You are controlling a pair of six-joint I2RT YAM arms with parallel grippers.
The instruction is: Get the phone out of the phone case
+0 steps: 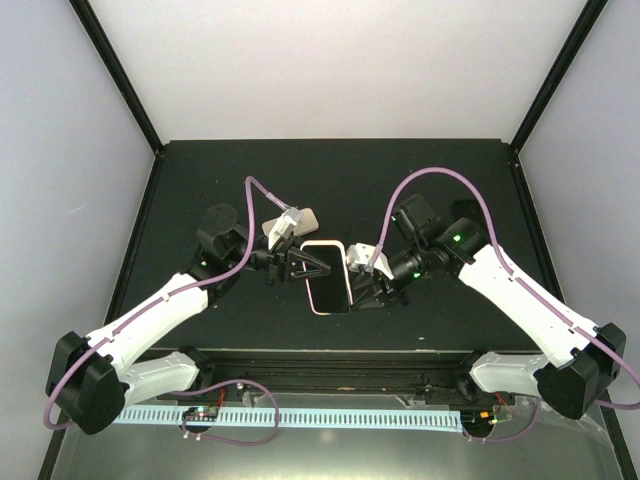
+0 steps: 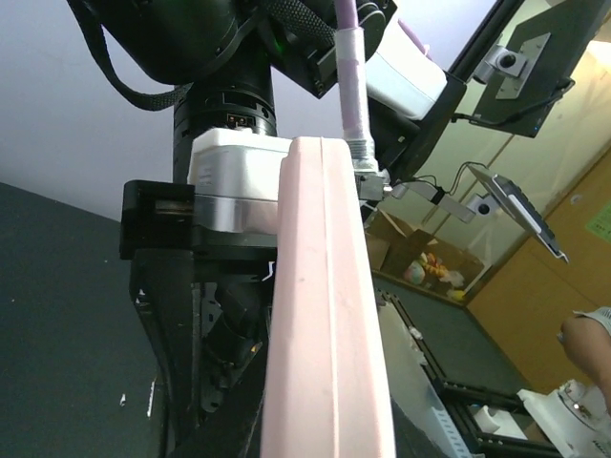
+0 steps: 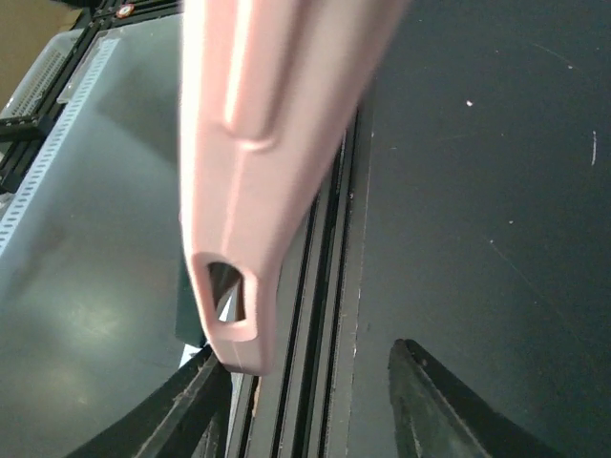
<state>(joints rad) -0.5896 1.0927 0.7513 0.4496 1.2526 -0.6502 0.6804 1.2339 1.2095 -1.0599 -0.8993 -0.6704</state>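
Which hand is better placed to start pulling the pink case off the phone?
Left, probably. Seen from above, the left hand narrows to a point on the phone case edge, seemingly pinching it. The right hand is open: the case lies beside one finger only, so it must close first.

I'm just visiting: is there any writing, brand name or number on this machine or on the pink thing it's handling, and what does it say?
No text reads clearly in any view.
Black joint housing: a small white printed mark, too small to read.
Pink phone case: no logo or lettering shows.
Phone screen: dark, nothing displayed.
Green sheet in the background: too blurred to read.
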